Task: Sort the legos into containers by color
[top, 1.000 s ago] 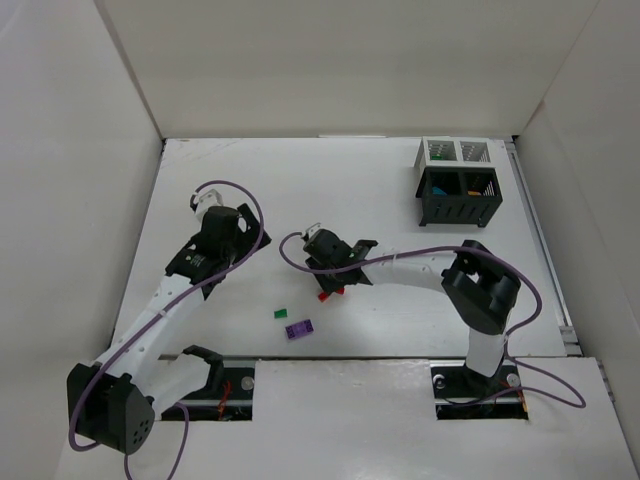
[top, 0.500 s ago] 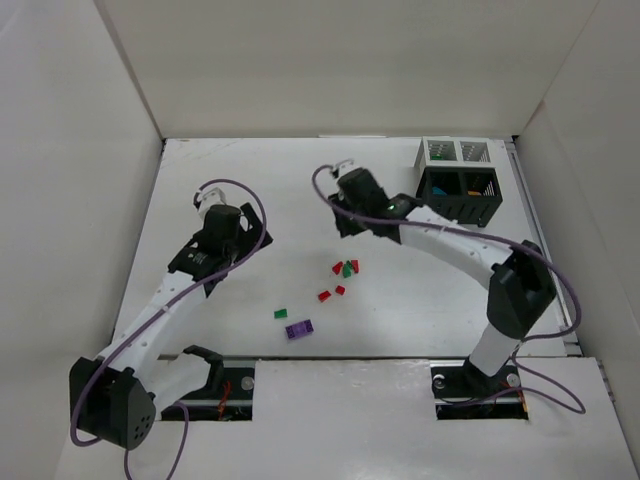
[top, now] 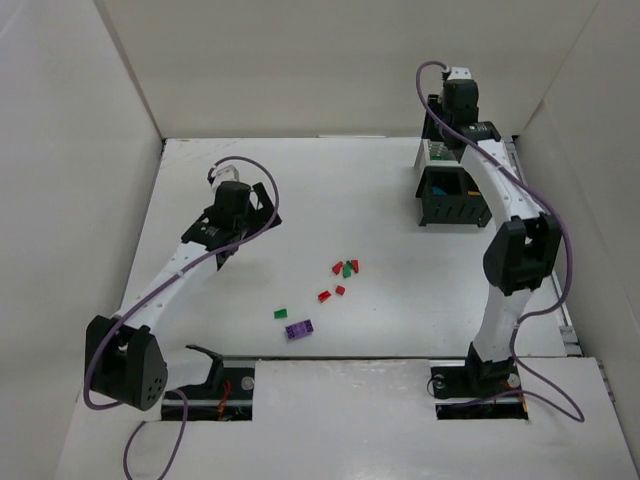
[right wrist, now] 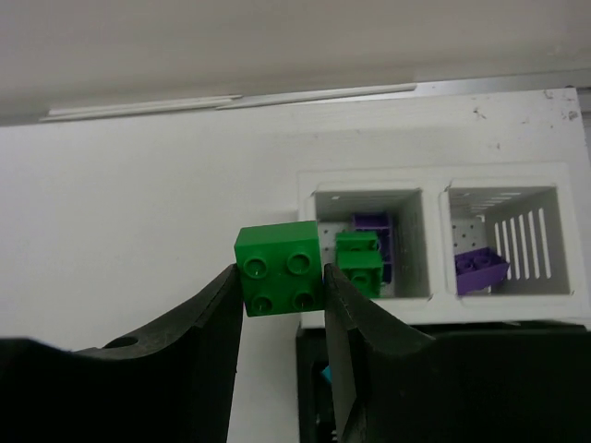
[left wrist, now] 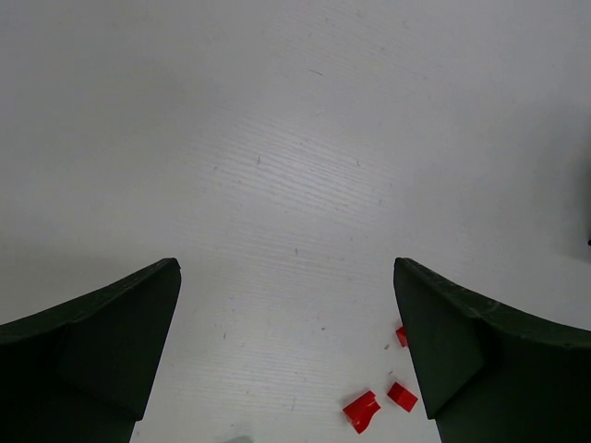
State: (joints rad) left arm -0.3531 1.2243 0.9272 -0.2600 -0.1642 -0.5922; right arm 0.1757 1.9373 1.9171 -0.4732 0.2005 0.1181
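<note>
while my right arm stretches to the far right corner of the worktop (top: 300, 170), my right gripper (right wrist: 279, 293) is closed narrowly on a green lego (right wrist: 277, 266). it is a square four-stud brick, pinched by its sides between both fingers, with its studs facing my wrist camera. the brick is held up near the containers (right wrist: 436, 242), and in my wrist view it overlaps the left rim of the left white bin (right wrist: 369, 181). whether it is right over that bin i cannot tell. inside that bin lies a green brick (right wrist: 360, 260) with a purple brick (right wrist: 374, 221) behind it. the right white bin (right wrist: 503, 181) holds one purple piece (right wrist: 480, 268).

my left gripper (left wrist: 284, 277) stands wide with nothing between its fingers, over the left half of the worktop and well apart from the containers. loose legos lie near the middle: red pieces (top: 338, 290), then a small green piece (top: 281, 313) and a purple piece (top: 297, 328) closer to the near edge.
</note>
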